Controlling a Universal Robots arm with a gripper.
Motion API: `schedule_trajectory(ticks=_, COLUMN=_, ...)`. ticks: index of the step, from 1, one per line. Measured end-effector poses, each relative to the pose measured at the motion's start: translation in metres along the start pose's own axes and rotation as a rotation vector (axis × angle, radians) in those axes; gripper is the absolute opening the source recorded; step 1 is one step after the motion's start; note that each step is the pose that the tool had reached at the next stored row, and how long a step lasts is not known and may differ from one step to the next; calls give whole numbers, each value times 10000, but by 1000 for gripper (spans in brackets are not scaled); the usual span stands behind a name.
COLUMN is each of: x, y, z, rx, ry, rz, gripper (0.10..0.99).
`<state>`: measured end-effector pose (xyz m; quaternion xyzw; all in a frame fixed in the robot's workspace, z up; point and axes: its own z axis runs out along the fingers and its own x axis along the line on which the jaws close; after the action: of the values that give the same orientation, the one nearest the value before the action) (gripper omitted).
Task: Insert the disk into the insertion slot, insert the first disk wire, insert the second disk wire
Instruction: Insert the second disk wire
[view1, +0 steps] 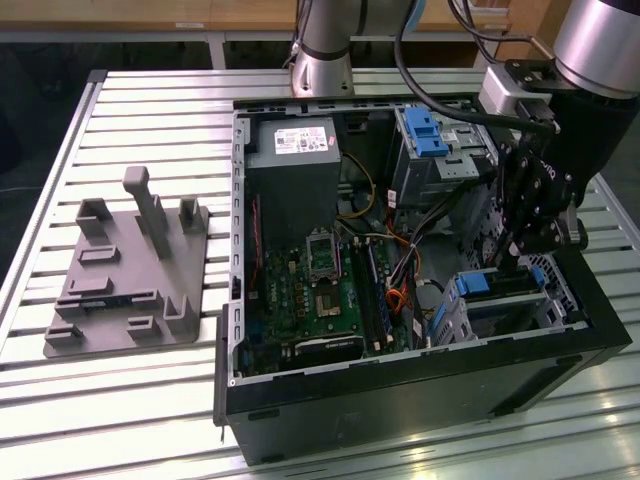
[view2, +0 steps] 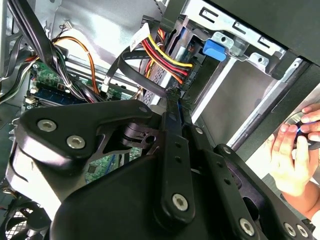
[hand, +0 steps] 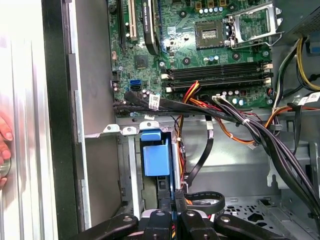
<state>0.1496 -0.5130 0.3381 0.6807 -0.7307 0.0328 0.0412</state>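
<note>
Your gripper (view1: 522, 243) hangs low in the open computer case (view1: 400, 400), tight against the insertion slot (view1: 500, 310); its fingers (hand: 172, 212) are clenched on a connector, hard to make out. The disk (view1: 495, 283) sits seated, mostly hidden

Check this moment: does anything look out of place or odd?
Yes: a person's fingers show just outside the computer case wall in both wrist views, close to the work area. Inside, loose cables hang across the interior; nothing looks damaged.
</note>
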Motion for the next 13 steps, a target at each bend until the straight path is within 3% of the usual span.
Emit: schedule_trajectory(ticks=13, x=10, y=-10, z=21, rx=-13, ry=1, rz=128, gripper=145)
